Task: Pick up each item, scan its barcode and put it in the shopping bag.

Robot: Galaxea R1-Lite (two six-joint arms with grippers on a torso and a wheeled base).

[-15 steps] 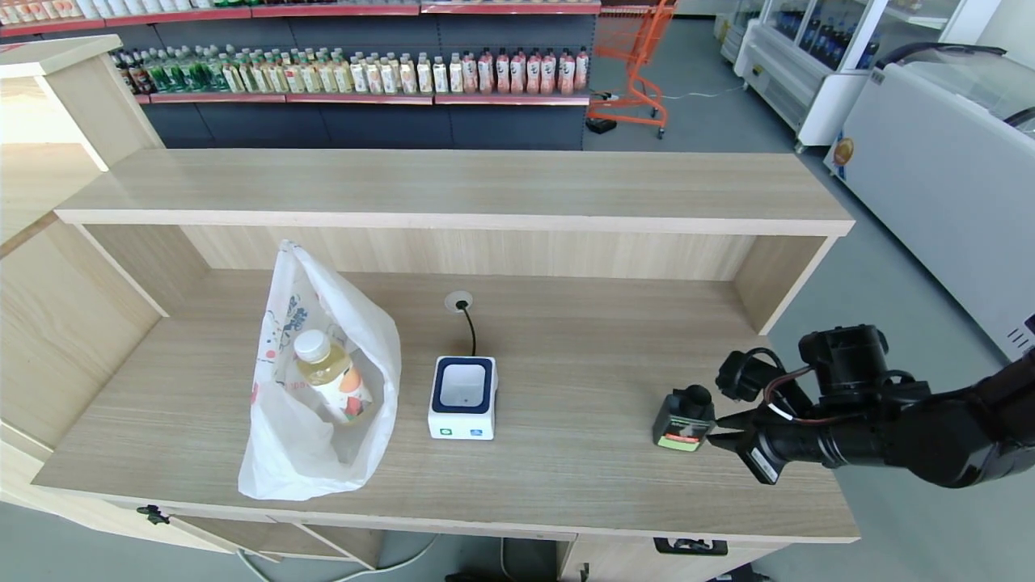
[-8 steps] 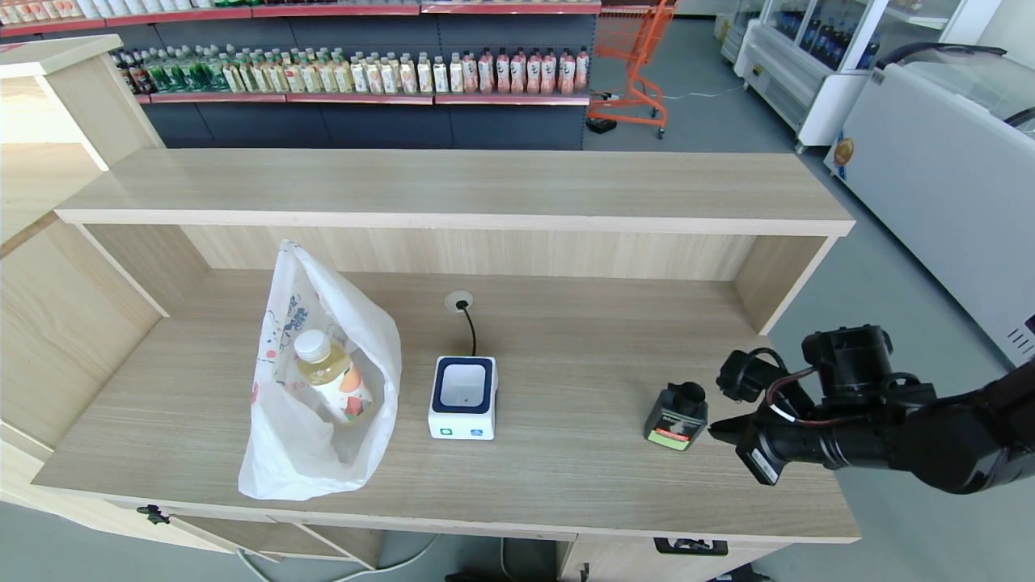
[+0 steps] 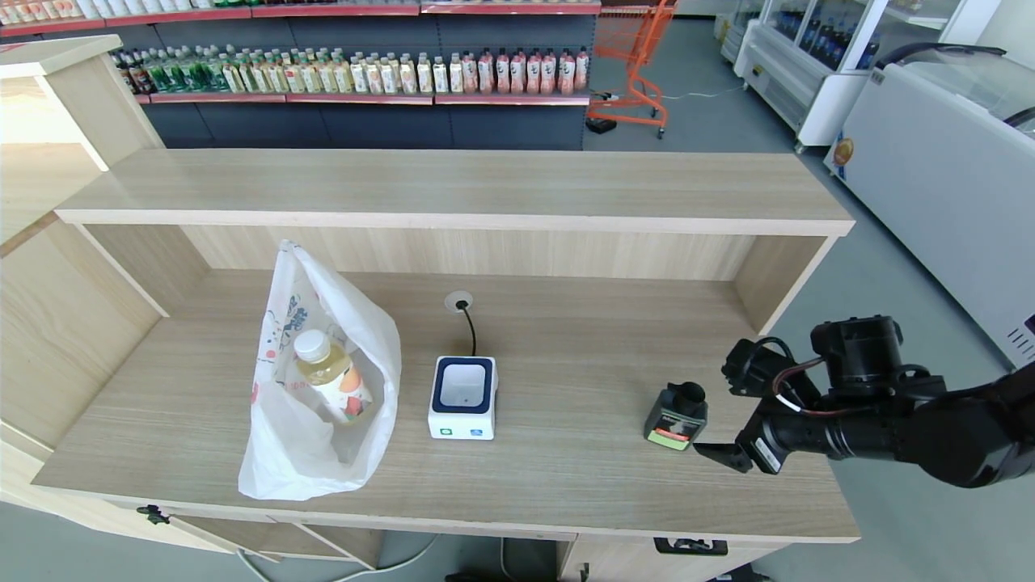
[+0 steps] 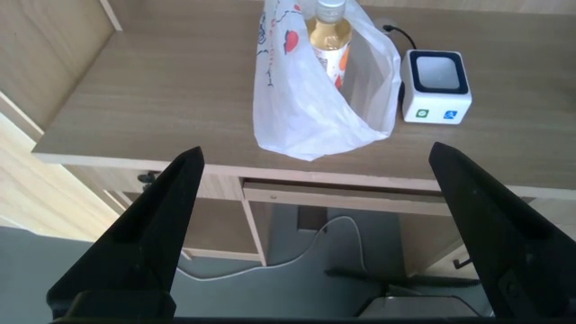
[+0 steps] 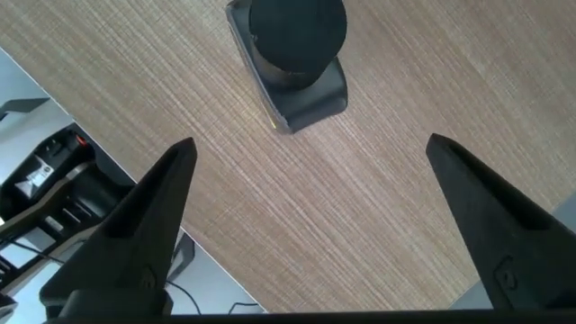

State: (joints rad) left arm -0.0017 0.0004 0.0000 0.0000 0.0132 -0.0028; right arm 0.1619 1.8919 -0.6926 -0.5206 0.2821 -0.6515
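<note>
Right hand (image 5: 310, 148) spread wide, near small dark bottle (image 3: 676, 416), upright on counter (image 3: 566, 453)

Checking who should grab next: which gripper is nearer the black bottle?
Right. The right gripper hangs open just beside the black bottle, not touching it. The left gripper is off the counter's front edge, over by the bag, beyond the scanner.

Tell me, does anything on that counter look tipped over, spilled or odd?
Nothing stands out. The small dark bottle stands upright on the counter, apart from the open right gripper. The drink bottle leans inside the shopping bag, the scanner sits flat, and no spill shows.
</note>
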